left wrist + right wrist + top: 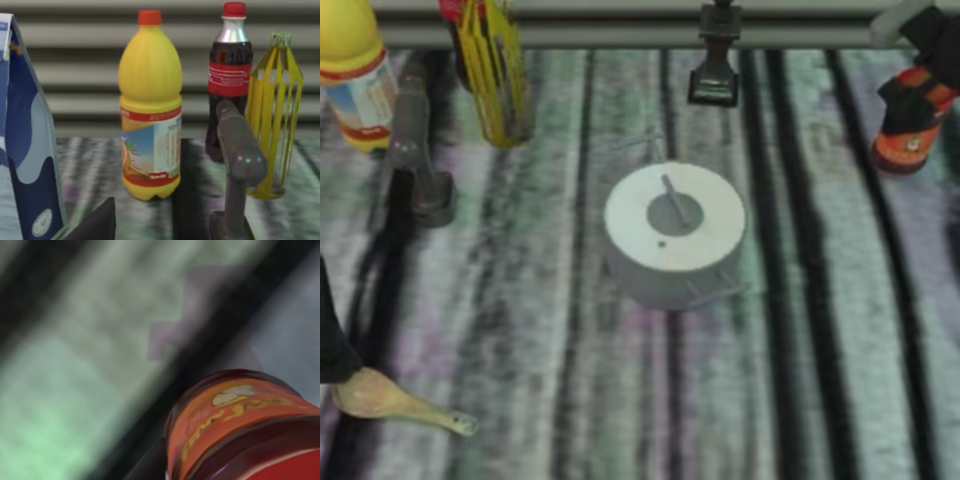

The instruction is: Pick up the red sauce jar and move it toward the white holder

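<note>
Filling the lower corner of the right wrist view, the red sauce jar (240, 430) is showing its orange label with a pale mark, seen tilted over the striped counter (75, 390). From above, the jar (910, 125) is sitting at the far right of the counter (520, 330), leaning, with the right gripper (920, 75) coming down over its top from the upper right corner; the dark gripper parts are overlapping the jar, but whether they are clamped on it or only around it cannot be told. Well apart from the jar, toward the middle of the counter, the white holder (675, 235) is standing upright, a thin grey rod poking out of its round central hole and wire prongs sticking out at its lower side. Beyond the holder, at the far left, a yellow bottle (352, 75), a clear bottle with yellow stripes and a grey handled tool (415, 140) are standing together, and a black clamp-like object (715, 70) is lying near the back edge. A wooden spoon (395, 405) is lying at the lower left, beside the dark left arm at the edge. The left wrist view is facing the yellow bottle (150, 110), a cola bottle (230, 75), the yellow-striped clear bottle and a blue-and-white carton (25, 150); the left gripper's state cannot be told.
</note>
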